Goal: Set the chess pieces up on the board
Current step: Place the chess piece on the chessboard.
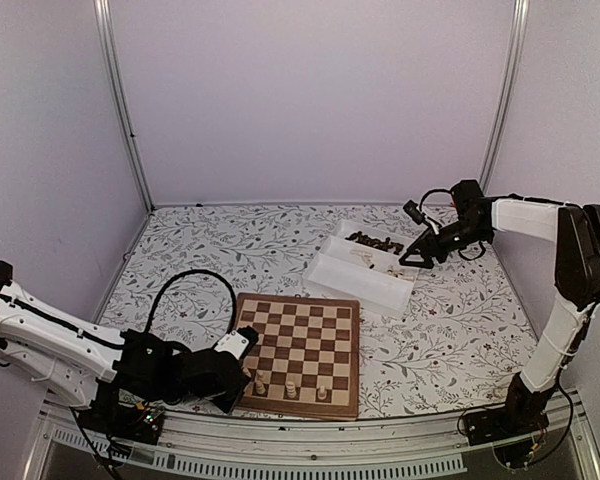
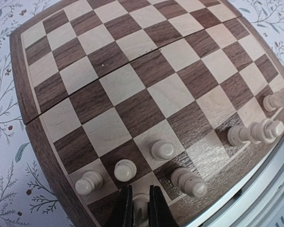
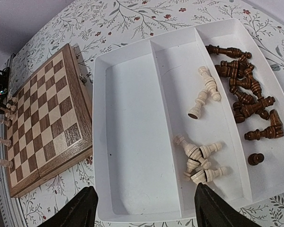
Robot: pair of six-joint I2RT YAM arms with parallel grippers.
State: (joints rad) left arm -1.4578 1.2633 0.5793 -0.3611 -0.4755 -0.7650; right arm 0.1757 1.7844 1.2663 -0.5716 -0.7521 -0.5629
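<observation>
The board [image 1: 302, 340] lies at the near middle of the table, with several pale chess pieces [image 1: 292, 388] standing along its near rows. In the left wrist view my left gripper [image 2: 140, 208] is shut on a pale piece [image 2: 140, 203] over the board's [image 2: 132, 71] near edge, between a pale pawn [image 2: 124, 169] and a taller pale piece [image 2: 189, 182]. My right gripper [image 3: 144, 198] hangs open and empty above the white tray [image 3: 99, 142]. The tray's middle compartment holds loose pale pieces [image 3: 201, 161]. Dark pieces [image 3: 241, 94] lie in a heap in the back compartment.
The white tray [image 1: 365, 270] sits behind and to the right of the board, on a flowered tablecloth [image 1: 200, 250]. Its front compartment is bare. A black cable [image 1: 185, 285] loops beside the board's left side. Metal frame posts and white walls close in the table.
</observation>
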